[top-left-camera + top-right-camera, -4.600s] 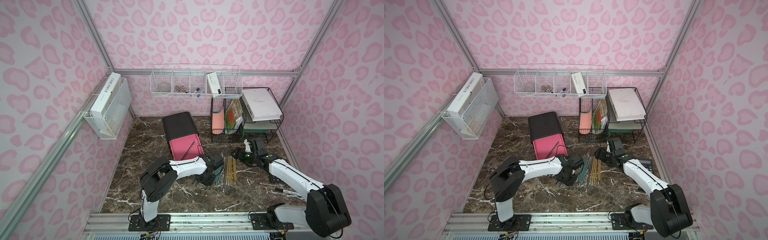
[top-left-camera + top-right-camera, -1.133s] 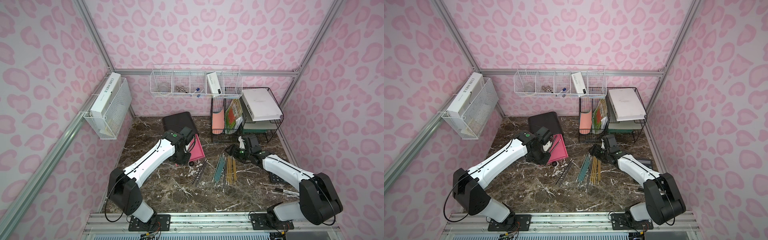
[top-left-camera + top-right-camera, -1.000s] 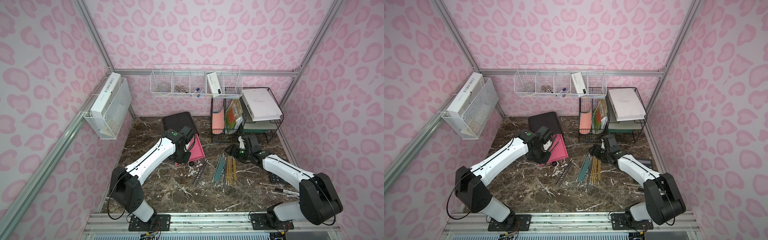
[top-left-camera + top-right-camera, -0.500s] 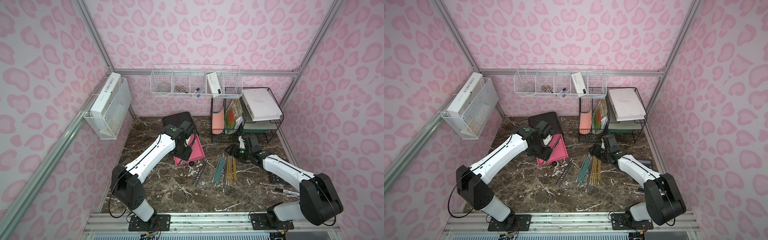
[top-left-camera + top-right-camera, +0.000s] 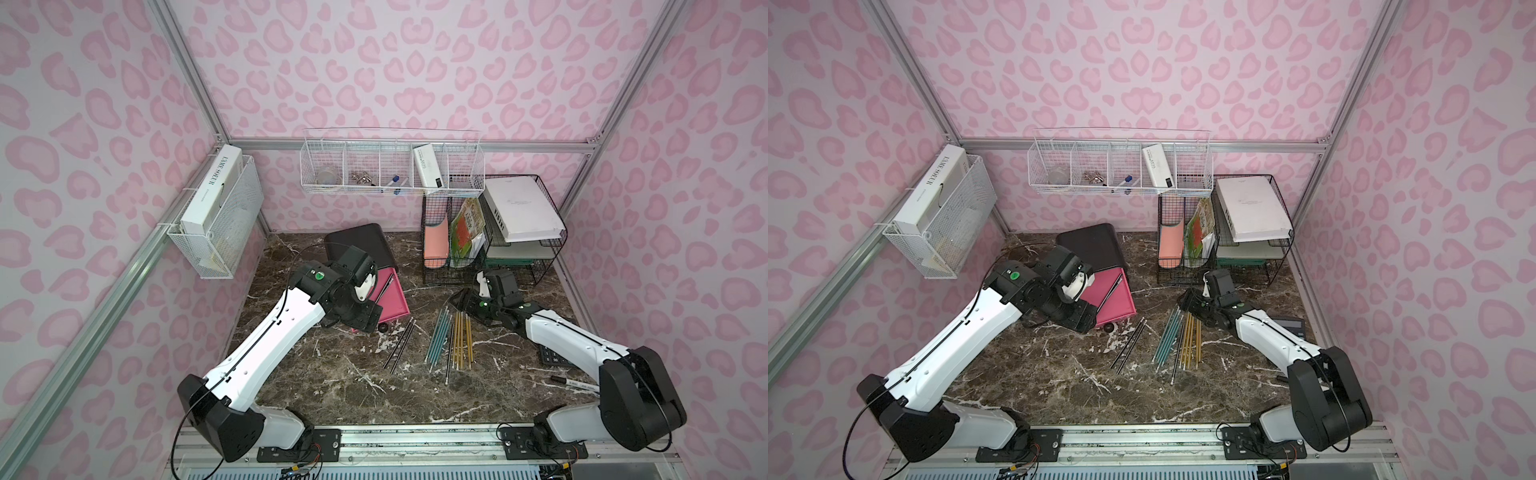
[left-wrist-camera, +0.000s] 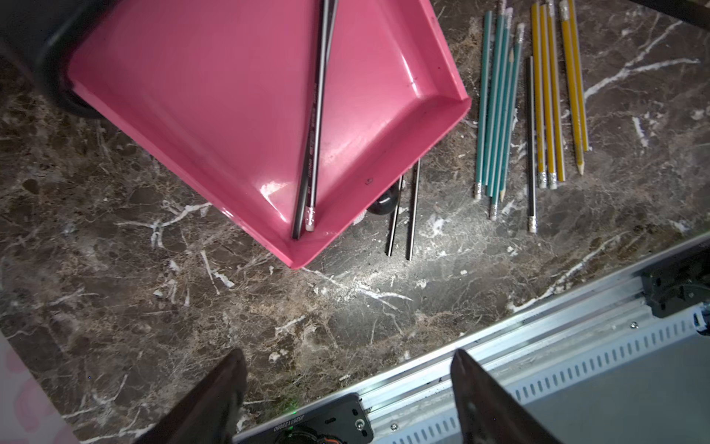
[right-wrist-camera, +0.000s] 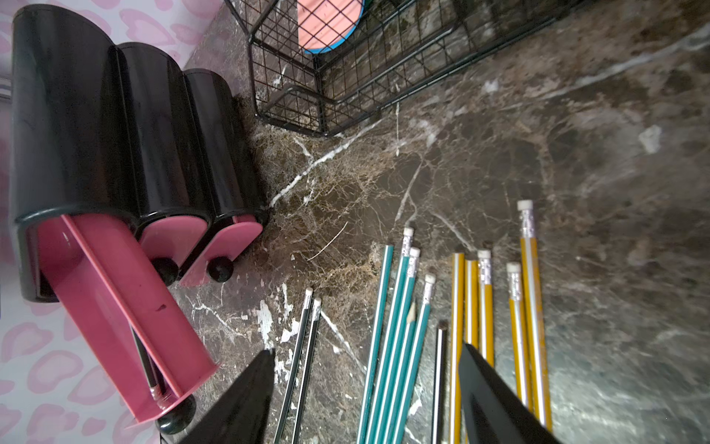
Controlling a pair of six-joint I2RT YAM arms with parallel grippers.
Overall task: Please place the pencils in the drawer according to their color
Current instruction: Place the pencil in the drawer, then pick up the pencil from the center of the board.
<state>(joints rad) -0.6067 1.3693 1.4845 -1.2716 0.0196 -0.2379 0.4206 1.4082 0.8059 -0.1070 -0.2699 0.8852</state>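
**Now two black pencils (image 6: pixel 315 115) in the open drawer (image 5: pixel 392 299)**

They lie along its length, erasers toward its knob (image 5: pixel 383 328); teal pencils (image 5: pixel 437 338) and yellow pencils (image 5: pixel 460 340) lie parallel on the marble (image 5: pixel 332 374) beside it; left gripper (image 6: pixel 347 357), shut a second ago, hangs above, fingers apart and empty; right gripper (image 7: pixel 367 350), fingers apart, hovers over the loose ones.

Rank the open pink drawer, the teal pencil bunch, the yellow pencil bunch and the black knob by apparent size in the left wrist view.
1. open pink drawer, largest by far.
2-3. teal pencil bunch and yellow pencil bunch: alike, both reach the frame edge.
4. black knob, smallest, partly hidden under the drawer.
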